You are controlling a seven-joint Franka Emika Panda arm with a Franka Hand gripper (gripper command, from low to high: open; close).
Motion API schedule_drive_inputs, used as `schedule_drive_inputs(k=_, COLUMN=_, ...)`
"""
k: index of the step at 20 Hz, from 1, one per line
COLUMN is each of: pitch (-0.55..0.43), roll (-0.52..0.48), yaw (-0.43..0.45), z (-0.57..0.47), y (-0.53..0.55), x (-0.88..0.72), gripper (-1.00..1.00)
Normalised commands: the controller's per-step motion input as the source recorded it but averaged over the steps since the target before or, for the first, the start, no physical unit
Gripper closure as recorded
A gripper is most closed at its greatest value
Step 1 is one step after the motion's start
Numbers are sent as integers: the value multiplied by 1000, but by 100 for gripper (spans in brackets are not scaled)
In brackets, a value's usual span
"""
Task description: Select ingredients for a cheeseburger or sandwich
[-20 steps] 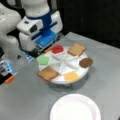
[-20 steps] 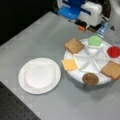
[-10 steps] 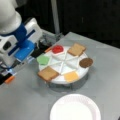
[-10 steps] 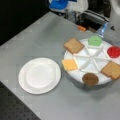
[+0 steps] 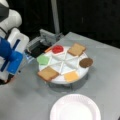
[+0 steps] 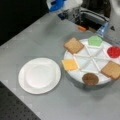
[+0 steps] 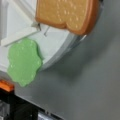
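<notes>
A: Wrist view first, since it sits closest: what shows?

B: Green lettuce [image 7: 23,61] lies flat at the rim of the white divided tray [image 7: 57,43], and one tan bread slice [image 7: 67,13] rests in the next compartment, its edge reaching past the rim. Grey table [image 7: 92,82] fills most of the rest. No fingers appear there.

A: And in the front views, starting from the bottom?

B: Nearest is the round white paper plate [image 5: 75,108] [image 6: 39,75], bare, on the grey table. Beyond it stands the divided tray [image 5: 62,65] [image 6: 87,60] with all six pieces in separate wedges: yellow cheese square [image 5: 71,76] [image 6: 69,64], brown round patty [image 5: 86,62] [image 6: 90,78], the near bread slice [image 5: 48,73] [image 6: 73,45], lettuce [image 5: 43,60] [image 6: 95,40], red tomato disc [image 5: 57,49] [image 6: 114,51] and the second bread slice [image 5: 77,49] [image 6: 112,70]. Nothing is stacked; no sandwich is built.

A: Where is the gripper?

B: In a front view the white arm with its blue gripper [image 5: 11,60] hangs at that view's left, beside the tray and apart from it, nearest the lettuce and near bread slice. In a front view it is a blue and white shape [image 6: 60,3] at the top edge.

A: Is the claw released or clenched?

B: I cannot tell; it carries no piece that I can see.
</notes>
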Motion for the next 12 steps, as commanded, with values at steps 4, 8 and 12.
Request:
schedule_drive_inputs(k=4, pitch=25, roll=431, yaw=14, z=-297, y=-116, x=382, gripper=-100)
schedule_drive_inputs(k=8, pitch=42, roll=354, yaw=115, z=-271, y=-141, x=391, gripper=-100)
schedule_drive_inputs(k=12, pitch=11, roll=305, yaw=195, z=-98, y=-175, x=313, gripper=-100)
